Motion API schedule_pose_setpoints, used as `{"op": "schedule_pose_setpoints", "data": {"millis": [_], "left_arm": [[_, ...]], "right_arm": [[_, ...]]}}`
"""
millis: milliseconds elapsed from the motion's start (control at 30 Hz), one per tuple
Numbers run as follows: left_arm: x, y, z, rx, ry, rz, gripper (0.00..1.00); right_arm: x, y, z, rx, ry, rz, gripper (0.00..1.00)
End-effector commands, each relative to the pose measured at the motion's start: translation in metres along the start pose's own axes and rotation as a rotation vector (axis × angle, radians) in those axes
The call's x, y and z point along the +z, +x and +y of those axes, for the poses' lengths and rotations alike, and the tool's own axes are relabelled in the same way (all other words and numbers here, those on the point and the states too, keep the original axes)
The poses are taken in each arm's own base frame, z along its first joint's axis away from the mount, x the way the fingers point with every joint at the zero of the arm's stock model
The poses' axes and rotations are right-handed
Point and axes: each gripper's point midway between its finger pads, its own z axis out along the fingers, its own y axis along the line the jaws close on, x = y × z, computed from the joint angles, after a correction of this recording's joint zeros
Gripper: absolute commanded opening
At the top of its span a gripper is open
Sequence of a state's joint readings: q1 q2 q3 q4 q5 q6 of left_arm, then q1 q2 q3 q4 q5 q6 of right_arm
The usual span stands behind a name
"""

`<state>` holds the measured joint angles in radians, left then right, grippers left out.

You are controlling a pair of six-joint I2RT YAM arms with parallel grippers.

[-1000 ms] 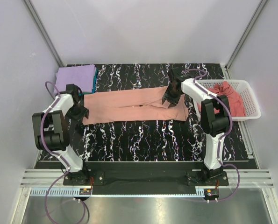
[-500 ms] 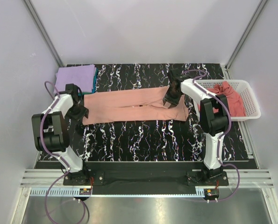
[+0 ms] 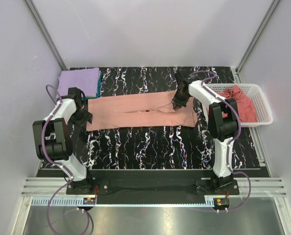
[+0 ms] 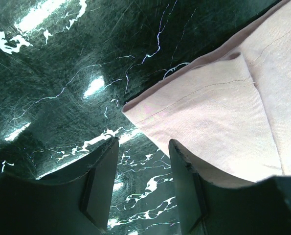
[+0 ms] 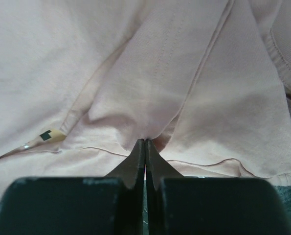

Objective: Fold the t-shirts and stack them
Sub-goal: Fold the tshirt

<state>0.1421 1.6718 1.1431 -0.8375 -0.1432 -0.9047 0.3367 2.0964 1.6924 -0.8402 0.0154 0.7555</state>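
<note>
So, partway — purple shirt (image 3: 78,81) and teal shirt (image 3: 99,86) sit folded and stacked far left; the rose shirt (image 3: 239,100) waits in the basket (image 3: 265,105). The salmon shirt (image 3: 140,111) lies across the table (image 3: 150,142) as a long strip — right gripper (image 3: 177,104) pinched on a fold toward its right end, left gripper (image 3: 82,117) gaping at its left corner.

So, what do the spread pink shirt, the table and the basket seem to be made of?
Shirt: soft matte knit cloth; it creases and shows stitched hems.
Table: hard, glossy, marble-look, maybe laminate; it reflects lights.
Basket: probably white plastic, by its moulded lattice.
</note>
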Motion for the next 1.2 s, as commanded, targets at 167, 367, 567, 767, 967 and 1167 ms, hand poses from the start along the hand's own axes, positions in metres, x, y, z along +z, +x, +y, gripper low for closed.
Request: {"op": "schedule_pose_setpoints", "data": {"millis": [167,367,567,767,967,1167], "left_arm": [[-0.014,-0.014,-0.008,0.007,0.033,-0.06,0.51],[-0.013,-0.013,-0.004,0.016,0.023,-0.061,0.51],[-0.018,-0.016,0.0,0.022,0.018,-0.077,0.52],[-0.018,-0.014,0.001,0.015,0.018,-0.076,0.52],[-0.02,-0.013,0.003,0.011,0.016,-0.081,0.52],[-0.02,-0.011,0.009,0.014,0.004,-0.082,0.52]], "right_arm": [[-0.011,-0.034,0.032,-0.062,-0.063,-0.079,0.0],[-0.002,-0.052,0.056,-0.118,-0.103,-0.087,0.0],[0.007,-0.068,0.071,-0.151,-0.137,-0.128,0.0],[0.012,-0.062,0.095,-0.255,-0.24,-0.121,0.0],[0.012,-0.063,0.1,-0.29,-0.267,-0.143,0.0],[0.009,-0.066,0.12,-0.311,-0.363,-0.15,0.0]]}}
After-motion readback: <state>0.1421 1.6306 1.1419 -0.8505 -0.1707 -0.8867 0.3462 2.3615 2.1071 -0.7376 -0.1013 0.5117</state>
